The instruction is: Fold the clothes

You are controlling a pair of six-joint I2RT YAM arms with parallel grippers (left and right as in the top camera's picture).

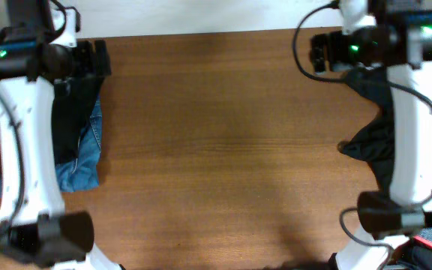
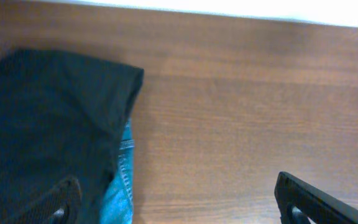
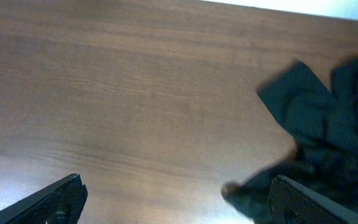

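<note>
Left arm (image 1: 21,150), white, stretches along the table's (image 1: 223,135) left edge. The left gripper (image 1: 90,58) is at the far corner with jaws wide apart, gripping nothing, above a folded black garment (image 1: 73,112) that lies on blue jeans (image 1: 85,161), the denim showing along its near and right sides. Across the wood, a crumpled black heap (image 1: 373,142) lies by the right edge, partly under the right arm (image 1: 407,127), and the right gripper (image 1: 322,54) sits at the far side, jaws likewise spread and gripping nothing.
</note>
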